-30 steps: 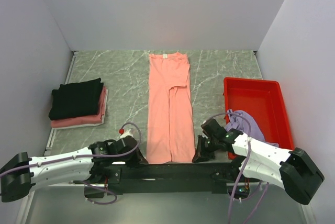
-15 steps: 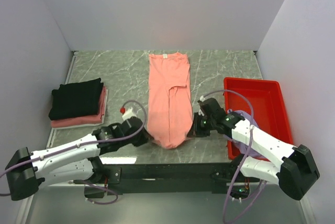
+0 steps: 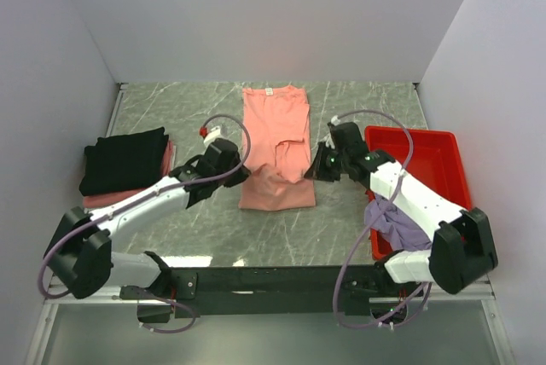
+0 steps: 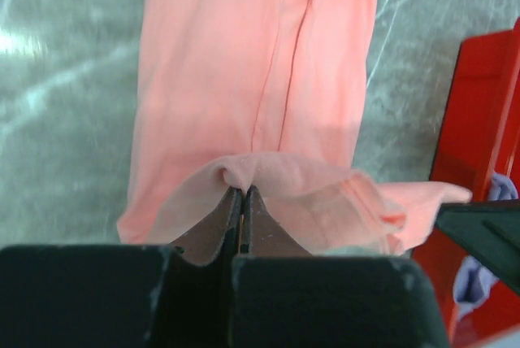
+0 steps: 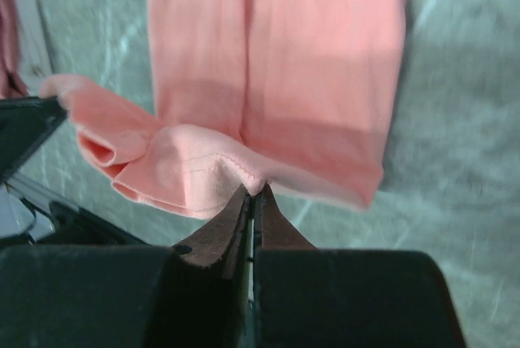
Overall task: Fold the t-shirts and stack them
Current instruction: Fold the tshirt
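salmon-pink t-shirt (image 3: 275, 126) | hem pinched in left claw (image 4: 242, 200) | also in right claw (image 5: 253, 196)

Salmon-pink shirt (image 3: 275, 139) centre, hem doubled back; black shirt (image 3: 124, 159) atop pink shirt (image 3: 121, 199); lavender shirt (image 3: 394, 222) crumpled.

Open tabletop (image 3: 196, 113) showed between the salmon-pink t-shirt (image 3: 275, 113) and the black-topped stack (image 3: 125, 160) at left; the red tray (image 3: 409, 132) stood near the right gripper (image 3: 316, 167), a lavender t-shirt (image 3: 394, 220) draped over its near corner
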`<state>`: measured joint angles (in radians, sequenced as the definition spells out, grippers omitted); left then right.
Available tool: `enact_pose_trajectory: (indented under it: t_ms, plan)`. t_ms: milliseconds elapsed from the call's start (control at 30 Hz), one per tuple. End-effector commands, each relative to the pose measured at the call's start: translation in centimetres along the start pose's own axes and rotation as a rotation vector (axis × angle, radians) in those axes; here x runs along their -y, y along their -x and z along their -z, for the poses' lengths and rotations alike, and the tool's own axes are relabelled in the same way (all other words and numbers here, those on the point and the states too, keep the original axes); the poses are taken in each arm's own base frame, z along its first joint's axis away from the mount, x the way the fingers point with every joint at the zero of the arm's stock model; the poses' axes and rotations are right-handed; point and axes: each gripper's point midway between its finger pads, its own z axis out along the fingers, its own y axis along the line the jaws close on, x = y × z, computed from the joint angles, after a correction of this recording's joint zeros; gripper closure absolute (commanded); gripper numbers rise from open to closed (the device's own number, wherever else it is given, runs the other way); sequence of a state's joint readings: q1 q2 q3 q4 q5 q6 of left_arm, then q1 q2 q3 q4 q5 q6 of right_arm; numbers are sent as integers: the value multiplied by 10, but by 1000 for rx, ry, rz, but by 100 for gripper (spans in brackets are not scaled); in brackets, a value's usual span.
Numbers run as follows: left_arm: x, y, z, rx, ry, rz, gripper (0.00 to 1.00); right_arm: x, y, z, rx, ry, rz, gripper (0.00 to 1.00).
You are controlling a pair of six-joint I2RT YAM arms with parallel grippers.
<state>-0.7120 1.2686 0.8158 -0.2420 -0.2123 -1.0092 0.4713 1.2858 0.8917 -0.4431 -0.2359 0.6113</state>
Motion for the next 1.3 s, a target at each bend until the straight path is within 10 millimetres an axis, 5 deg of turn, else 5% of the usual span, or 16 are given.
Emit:
enact_pose_trajectory:
  t_ms: [0, 400, 1267]
  plan:
    - [28, 37, -6, 85, -73, -61, 100, -17, 49, -1, 117, 36, 47, 100]
    - [31, 82, -46, 115, -42, -128, 100, -14, 91, -23, 122, 4, 39, 100]
    - [-3, 82, -121, -9, 74, -159, 99, 22, 120, -82, 74, -103, -32, 100]
